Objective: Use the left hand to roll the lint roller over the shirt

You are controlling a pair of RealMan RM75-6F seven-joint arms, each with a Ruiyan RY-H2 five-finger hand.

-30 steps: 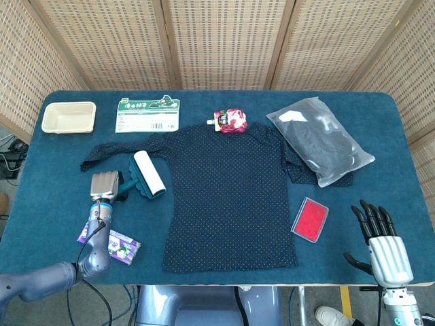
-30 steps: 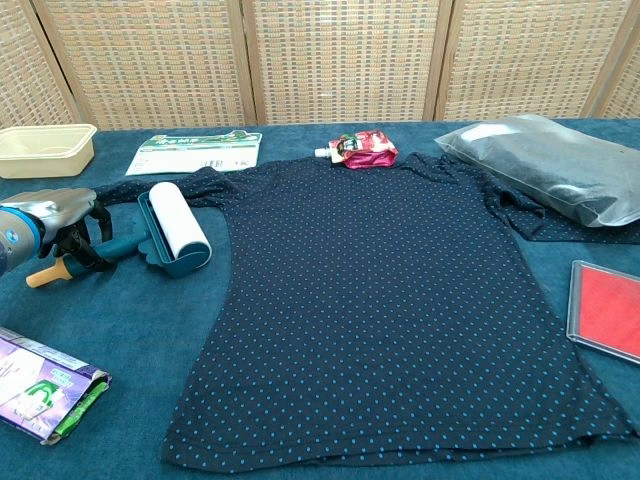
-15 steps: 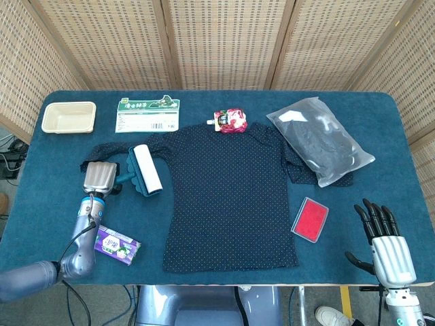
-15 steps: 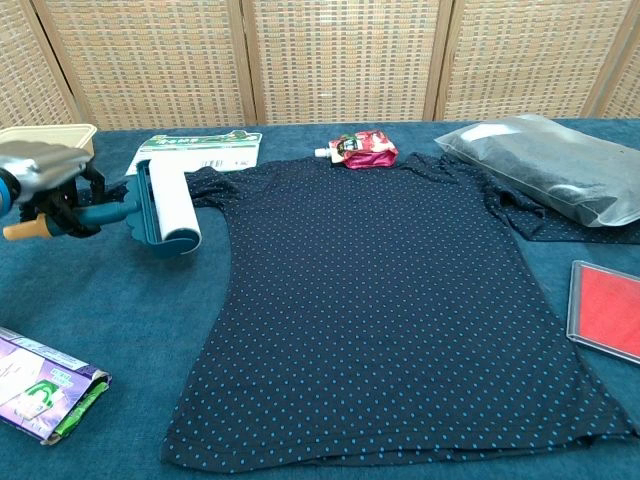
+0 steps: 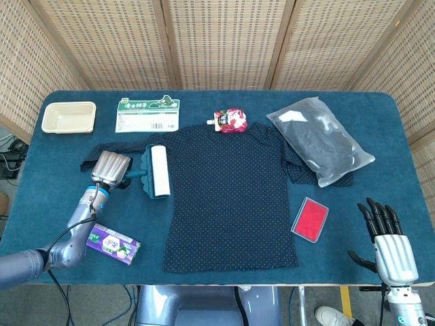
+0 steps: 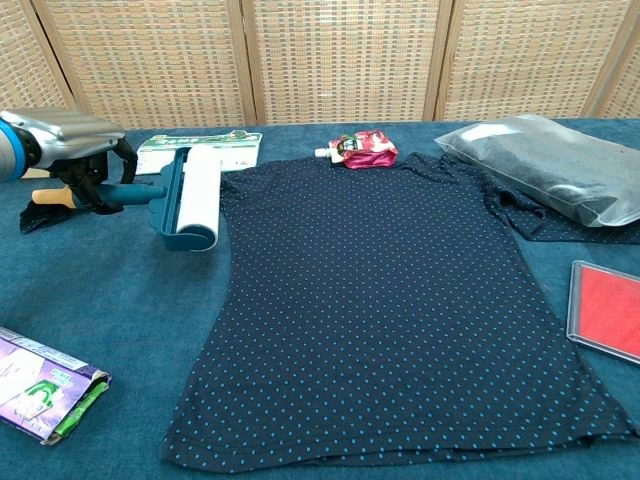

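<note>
A dark blue polka-dot shirt (image 5: pixel 231 197) (image 6: pixel 390 290) lies flat across the middle of the table. My left hand (image 5: pixel 111 168) (image 6: pixel 70 150) grips the handle of the lint roller (image 5: pixel 158 171) (image 6: pixel 196 196), a white drum in a teal frame. The roller hangs just above the shirt's left edge, by the sleeve. My right hand (image 5: pixel 389 244) stays open at the table's near right corner, away from everything, and the chest view does not show it.
A beige tray (image 5: pixel 68 117) and a green-white card (image 5: pixel 148 114) lie at the back left. A pink pouch (image 5: pixel 230 121) sits by the collar, a plastic bag of dark cloth (image 5: pixel 319 139) at the back right. A red case (image 5: pixel 310 219) and a purple packet (image 5: pixel 112 243) lie near the front.
My left hand has lifted the roller off the table and carried it right, from beside the sleeve to the shirt's left edge. The right hand has barely moved.
</note>
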